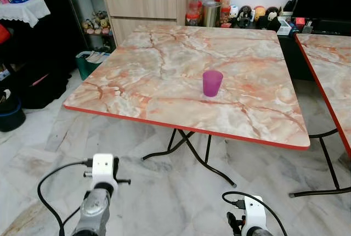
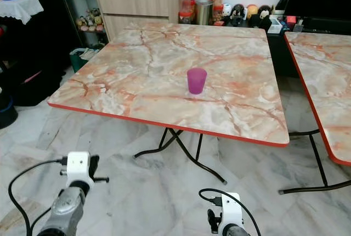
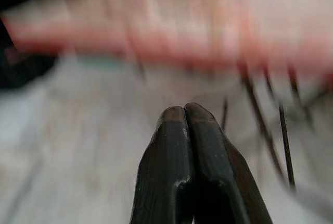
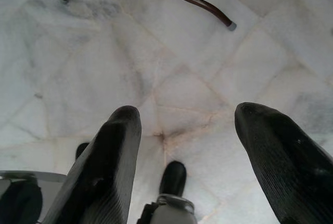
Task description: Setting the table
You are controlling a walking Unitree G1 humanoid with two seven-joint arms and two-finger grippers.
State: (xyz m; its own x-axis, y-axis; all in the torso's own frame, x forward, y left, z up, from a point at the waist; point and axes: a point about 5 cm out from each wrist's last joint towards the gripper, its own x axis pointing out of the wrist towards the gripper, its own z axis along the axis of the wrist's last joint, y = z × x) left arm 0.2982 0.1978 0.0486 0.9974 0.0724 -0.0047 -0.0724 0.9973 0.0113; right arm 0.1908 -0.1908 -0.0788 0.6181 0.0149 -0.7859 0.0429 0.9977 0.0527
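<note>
The left gripper (image 3: 184, 110) is clenched with nothing in it, its two black fingers (image 3: 166, 146) pressed flat together; its wrist view is blurred, showing a smear of the table's red edge and dark legs beyond the tips. From the head, the left arm (image 1: 96, 200) rises low on the left, over the floor (image 1: 153, 192) and short of the table's near edge. The right gripper (image 4: 187, 114) is released, fingers (image 4: 112, 156) spread wide over the pale marble tiles, pointing down toward one capped foot of the table's leg (image 4: 208, 9). The right arm (image 1: 253, 217) sits low on the right, also short of the near edge.

Ahead stands the table (image 1: 137, 82), with a marbled orange top and red rim (folding black legs beneath). A cup (image 1: 212, 83), purple and upright, stands on it, somewhat nearer the near edge than the far one and a little right of centre, well apart from both grippers.

A second table (image 1: 329, 66) of the same pattern stands just off the right edge. Past the far edge are a cabinet (image 1: 145, 8) and jars (image 1: 208, 3).
</note>
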